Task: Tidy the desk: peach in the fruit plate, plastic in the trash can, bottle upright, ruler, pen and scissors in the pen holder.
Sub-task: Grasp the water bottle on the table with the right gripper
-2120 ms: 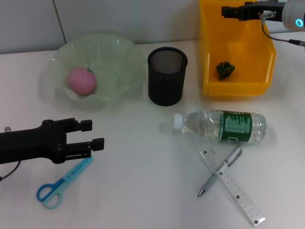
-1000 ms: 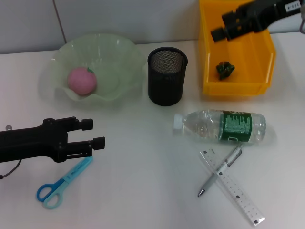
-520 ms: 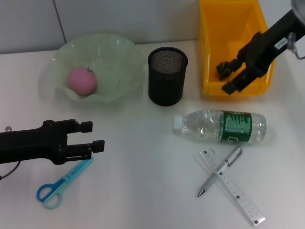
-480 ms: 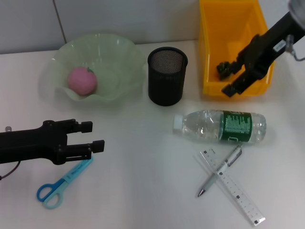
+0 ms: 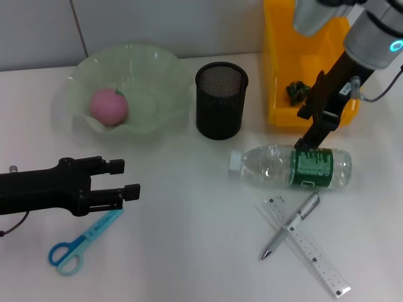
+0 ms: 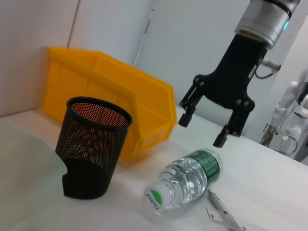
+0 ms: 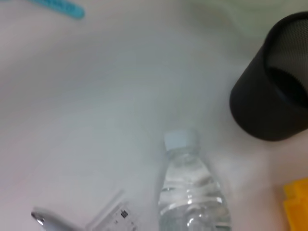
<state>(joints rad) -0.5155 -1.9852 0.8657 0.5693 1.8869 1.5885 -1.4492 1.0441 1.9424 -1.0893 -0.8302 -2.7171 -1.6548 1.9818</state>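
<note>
While the left gripper [image 5: 129, 179] lies low over the near-left part of the white desk [image 5: 182, 251], its black arm reaching in from the left edge and its two fingers parted around nothing, blue scissors [image 5: 80, 241] rest on the desktop just below its fingertips. On the near right, a silver pen [image 5: 291, 225] lies crossed over a clear ruler [image 5: 308, 246]. Just beyond them the bottle [image 5: 289, 165] lies on its side, white cap pointing towards the desk's centre, green label towards the right. The right gripper [image 5: 315, 119] comes down steeply from the upper right, fingers spread wide and empty, tips poised right above the bottle's label end; the left wrist view shows the fingers [image 6: 185, 115] standing clear of the bottle [image 6: 187, 178] with a gap between. Farther back stand the black mesh pen holder [image 5: 220, 99] at centre and the pale green fruit plate [image 5: 157, 75] to its left, with the pink peach [image 5: 107, 105] in it. At the far right, the yellow trash can [image 5: 277, 69] holds a crumpled green piece of plastic [image 5: 296, 91].
</note>
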